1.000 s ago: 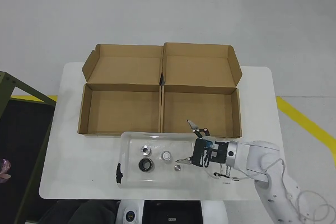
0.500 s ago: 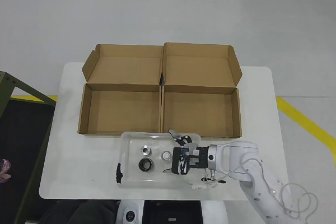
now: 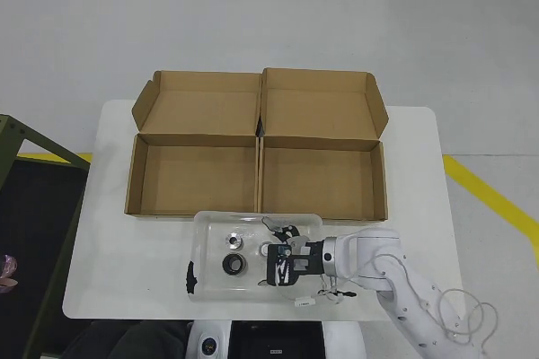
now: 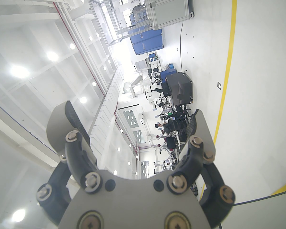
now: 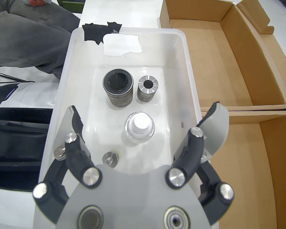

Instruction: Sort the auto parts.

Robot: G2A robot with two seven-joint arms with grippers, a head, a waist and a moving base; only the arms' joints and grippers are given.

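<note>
So far nothing looks sorted: all four auto parts lie in the clear bin (image 5: pixel 188 72) at the near edge of the desk (image 3: pixel 413 135). A black ringed sleeve (image 5: pixel 118 89) stands upright just beside a slotted steel cylinder (image 5: pixel 147 88). A white-capped round part (image 5: pixel 140 126) sits nearer the right gripper (image 5: pixel 145 111), and a small steel nut-like piece (image 5: pixel 110 158) is closest to it.

The right gripper hovers over the bin with its jaws spread wide and nothing between them. The white-capped part lies roughly in line with the gap. This reads as the approach to a first pick, with no contact made yet.

Beyond the bin, the left cardboard box (image 3: pixel 193 179) and the right cardboard box (image 3: pixel 319 184) stand side by side with lids folded back, and both floors are bare. By that judgement, every part has yet to be lifted and placed.

The left gripper (image 4: pixel 133 114) is also spread wide and empty, pointing up into the room away from the desk.
</note>
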